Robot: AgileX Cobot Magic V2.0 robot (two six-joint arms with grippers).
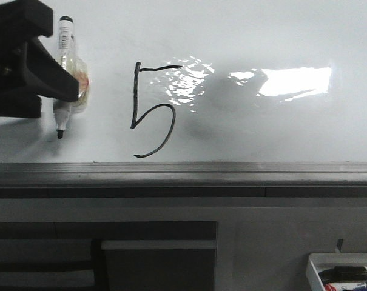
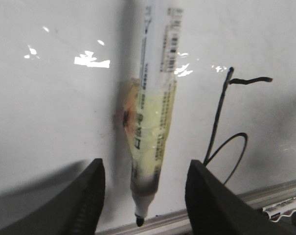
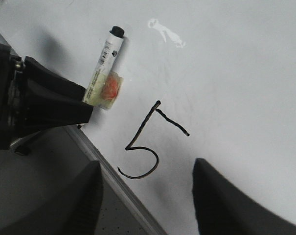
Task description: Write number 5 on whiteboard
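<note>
The number 5 (image 1: 151, 109) sits on the whiteboard (image 1: 280, 133), just right of the left gripper (image 2: 144, 188) — its jaws spread wide, gripping nothing, a marker (image 1: 65, 76) lying between them (tip uncapped). The right gripper (image 3: 147, 196) hovers open over the glossy board — thin black strokes beneath.
</note>
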